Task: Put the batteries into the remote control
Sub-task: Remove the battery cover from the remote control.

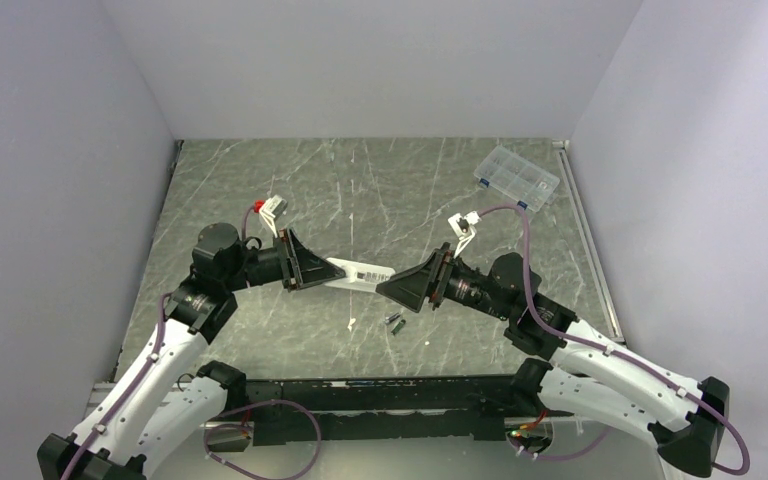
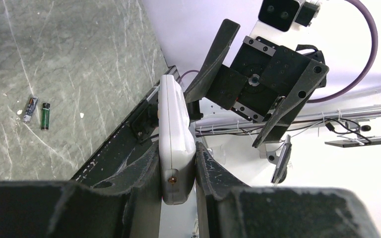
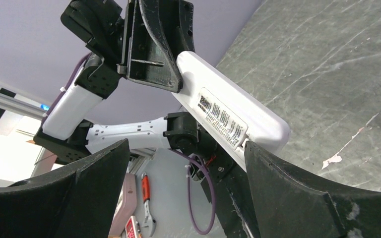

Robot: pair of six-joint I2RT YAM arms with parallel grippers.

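Left gripper (image 2: 177,151) pinches the slim white remote control (image 2: 171,114) mid-frame; I see the right gripper (image 3: 186,145) spread wide, and the batteries (image 2: 45,115) at left.

Left fingers (image 3: 155,52) grip the white remote control (image 3: 230,119).

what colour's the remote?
The remote control is white, with dark print on its face; shows best in the right wrist view.
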